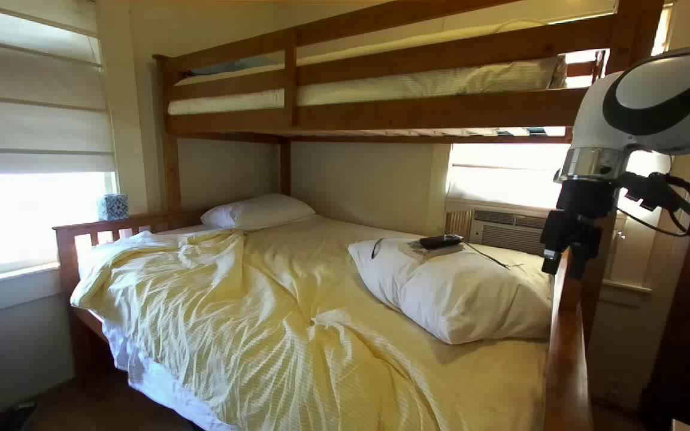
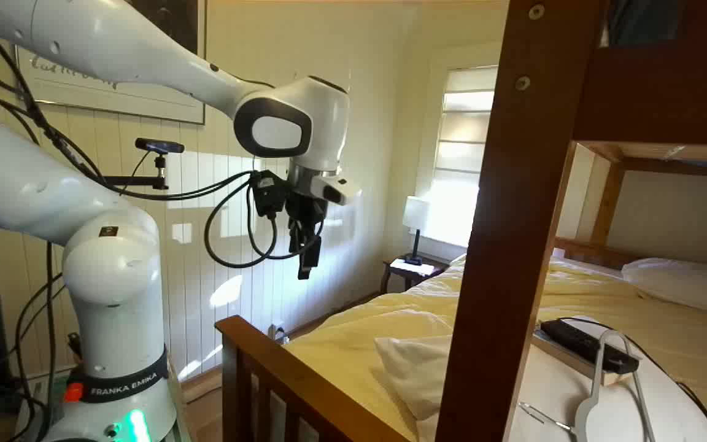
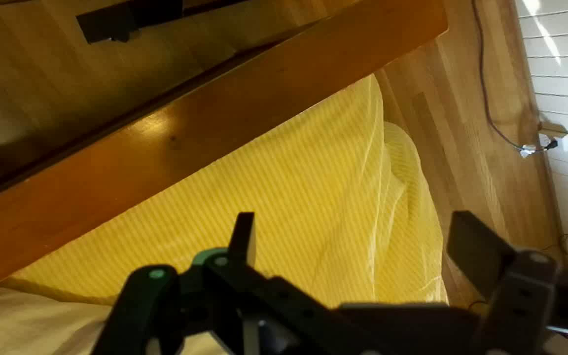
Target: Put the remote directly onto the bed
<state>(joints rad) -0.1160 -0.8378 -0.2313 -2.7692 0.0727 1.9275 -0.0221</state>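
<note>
The black remote (image 1: 441, 241) lies on top of a small flat book-like object on a white pillow, at the bed's near-window end. It also shows in an exterior view (image 2: 587, 347), partly behind a thin grey looped object. The bed (image 1: 273, 311) has a rumpled yellow sheet; it also shows in an exterior view (image 2: 353, 319) and in the wrist view (image 3: 303, 197). My gripper (image 1: 563, 269) hangs beside the bed's end rail, well apart from the remote. It also shows in an exterior view (image 2: 305, 267). In the wrist view the gripper (image 3: 353, 215) is open and empty.
The wooden end rail (image 3: 190, 128) runs under the gripper in the wrist view. A bunk post (image 2: 501, 221) and the upper bunk rail (image 1: 429, 114) stand around the bed. The grey looped object (image 2: 605, 368) and a thin cable lie by the remote on the pillow (image 1: 453, 299).
</note>
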